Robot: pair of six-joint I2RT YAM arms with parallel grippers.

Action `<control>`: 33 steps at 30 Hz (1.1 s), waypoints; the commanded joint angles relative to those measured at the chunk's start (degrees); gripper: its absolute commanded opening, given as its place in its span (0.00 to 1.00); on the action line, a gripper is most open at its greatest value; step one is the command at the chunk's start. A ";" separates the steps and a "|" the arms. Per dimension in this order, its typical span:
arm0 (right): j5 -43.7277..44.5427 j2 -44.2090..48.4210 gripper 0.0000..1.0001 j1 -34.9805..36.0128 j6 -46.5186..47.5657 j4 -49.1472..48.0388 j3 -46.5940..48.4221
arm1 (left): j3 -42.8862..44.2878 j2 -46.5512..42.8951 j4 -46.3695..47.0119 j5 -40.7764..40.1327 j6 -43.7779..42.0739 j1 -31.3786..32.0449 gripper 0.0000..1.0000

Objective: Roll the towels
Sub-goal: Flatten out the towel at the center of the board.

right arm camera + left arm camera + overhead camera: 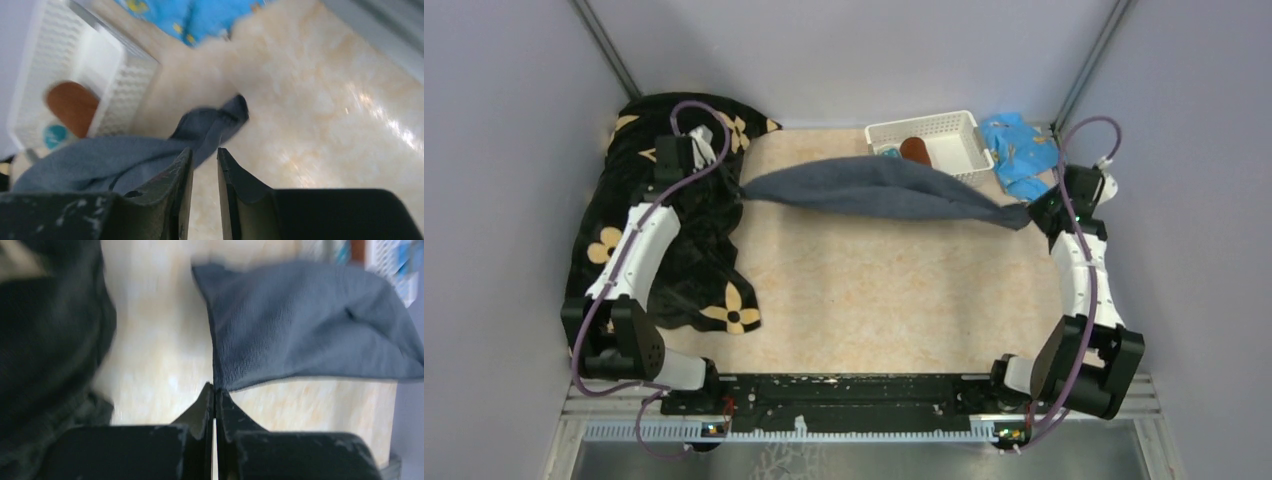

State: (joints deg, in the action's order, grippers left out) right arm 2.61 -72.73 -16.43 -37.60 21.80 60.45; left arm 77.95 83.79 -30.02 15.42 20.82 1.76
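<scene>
The long slate grey-blue towel (879, 190) is stretched across the far part of the table between my two grippers. My left gripper (740, 190) is shut on its left corner, and the pinch shows in the left wrist view (215, 386) with the towel (310, 335) spreading beyond. My right gripper (1034, 213) is at the towel's right end. In the right wrist view its jaws (205, 152) stand apart with bare table between them, and the towel's tip (220, 122) lies just past the left finger. A rust-brown towel (914, 150) and a teal patterned towel (889, 153) sit in the basket.
A white basket (954, 125) stands at the back, right behind the towel. A bright light-blue cloth (1021, 150) lies to its right by the corner post. A big black blanket with tan flowers (674, 260) covers the left side under my left arm. Grey walls close in the sides.
</scene>
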 commanded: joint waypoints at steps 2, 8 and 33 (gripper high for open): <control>-1.87 1.70 0.30 -0.62 -0.62 -2.05 -14.23 | -19.74 -2.35 4.88 8.81 2.99 -0.28 0.00; -4.87 2.75 0.41 -0.66 2.14 -3.44 -19.76 | -29.07 -3.87 4.33 7.93 1.77 -0.27 0.03; 5.46 -16.82 0.53 4.62 -11.42 -0.50 -3.28 | -26.70 -4.47 1.73 1.22 -1.69 -1.23 0.06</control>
State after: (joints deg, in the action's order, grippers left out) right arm 4.86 -85.47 -14.48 -46.39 19.81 51.64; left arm 50.46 80.71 -28.53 16.93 20.12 1.30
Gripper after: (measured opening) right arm 0.530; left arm 0.060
